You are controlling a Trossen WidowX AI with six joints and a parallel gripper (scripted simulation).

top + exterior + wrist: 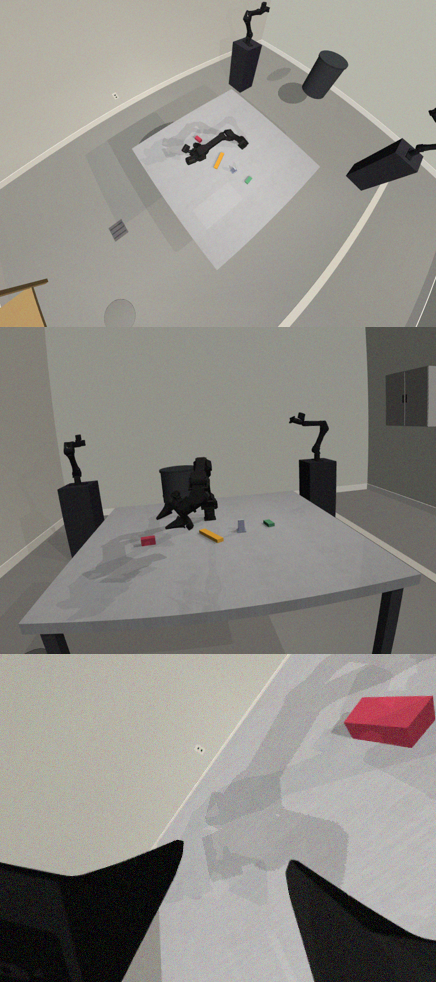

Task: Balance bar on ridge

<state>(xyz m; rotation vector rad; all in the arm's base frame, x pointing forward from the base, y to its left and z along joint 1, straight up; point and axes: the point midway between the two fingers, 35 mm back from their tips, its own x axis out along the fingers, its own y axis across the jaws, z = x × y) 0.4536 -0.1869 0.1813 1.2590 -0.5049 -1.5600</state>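
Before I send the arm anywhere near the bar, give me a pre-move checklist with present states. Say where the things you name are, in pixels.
1. Black two-fingered claw point(161, 523) point(235, 856) open, nothing between its fingers: ok.
2. Long orange rectangular bar point(218, 160) point(211, 535) visible, unobstructed from above: ok.
3. Small grey-blue ridge point(233, 169) point(241, 526) upright: ok.
4. Claw lined up over the bar: not ok, off to one side.
5. Bar in wrist view: not ok, only the red block point(390, 716) shows.
6. Bar's grip on the ridge: cannot tell.

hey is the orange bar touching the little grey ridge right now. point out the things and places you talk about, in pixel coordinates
Apart. The exterior view shows plain table surface between the orange bar point(218, 160) point(211, 535) and the grey ridge point(233, 169) point(241, 526); the top view shows that gap too.
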